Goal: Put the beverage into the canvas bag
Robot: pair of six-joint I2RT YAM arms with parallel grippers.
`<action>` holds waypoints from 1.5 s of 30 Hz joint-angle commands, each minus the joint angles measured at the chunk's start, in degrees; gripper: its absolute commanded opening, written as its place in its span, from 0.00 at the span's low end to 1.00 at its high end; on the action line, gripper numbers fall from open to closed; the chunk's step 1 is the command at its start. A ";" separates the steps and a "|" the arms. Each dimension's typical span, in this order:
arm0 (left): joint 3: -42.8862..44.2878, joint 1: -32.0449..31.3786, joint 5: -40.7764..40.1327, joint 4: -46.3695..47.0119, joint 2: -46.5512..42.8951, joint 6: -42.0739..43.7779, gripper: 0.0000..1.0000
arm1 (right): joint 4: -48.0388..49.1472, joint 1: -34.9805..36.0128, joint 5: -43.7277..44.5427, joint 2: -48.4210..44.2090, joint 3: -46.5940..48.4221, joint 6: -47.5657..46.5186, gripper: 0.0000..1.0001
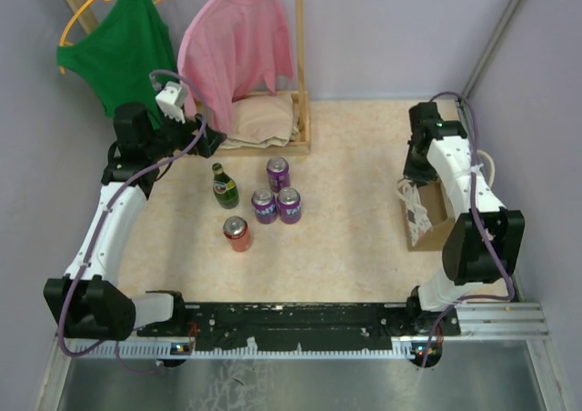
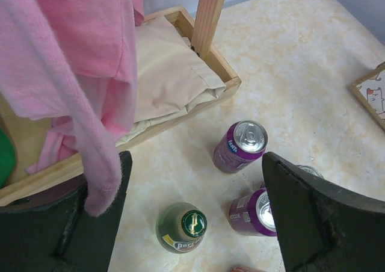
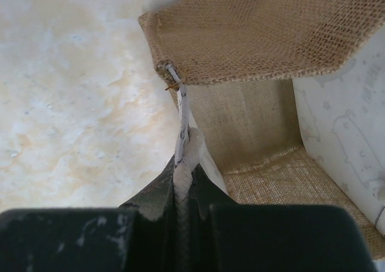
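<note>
The right gripper [image 3: 183, 157] is clamped on the pale loop handle [image 3: 182, 124] of the canvas bag [image 3: 264, 37], which stands at the right edge of the table [image 1: 355, 238]. The left gripper [image 2: 197, 163], jaws spread, hovers above the green bottle [image 2: 182, 227] beside the purple cans [image 2: 240, 145]

Upright cans [image 1: 264, 205]; open canvas bag [image 3: 252, 31]

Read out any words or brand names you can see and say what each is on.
"Perrie", cut off: label of the green bottle.
"Fanta": lettering on the purple cans.
Too small to read: the red can.
No readable words, only drawings: the bag.
</note>
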 commanded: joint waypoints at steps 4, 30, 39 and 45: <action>-0.15 -0.67 1.45 2.07 -0.05 -0.33 0.94 | -1.52 8.12 3.04 -2.61 1.17 12.53 0.00; -3.03 -1.85 0.51 2.11 -2.84 -0.90 0.95 | -2.35 30.77 1.22 15.38 19.92 30.20 0.00; -4.60 -2.29 0.92 3.03 -3.46 -1.50 0.95 | -0.06 35.98 -0.71 15.26 19.29 37.96 0.00; -5.06 -2.45 1.54 3.35 -3.62 -1.75 0.96 | -0.23 38.38 0.13 15.47 20.82 41.78 0.00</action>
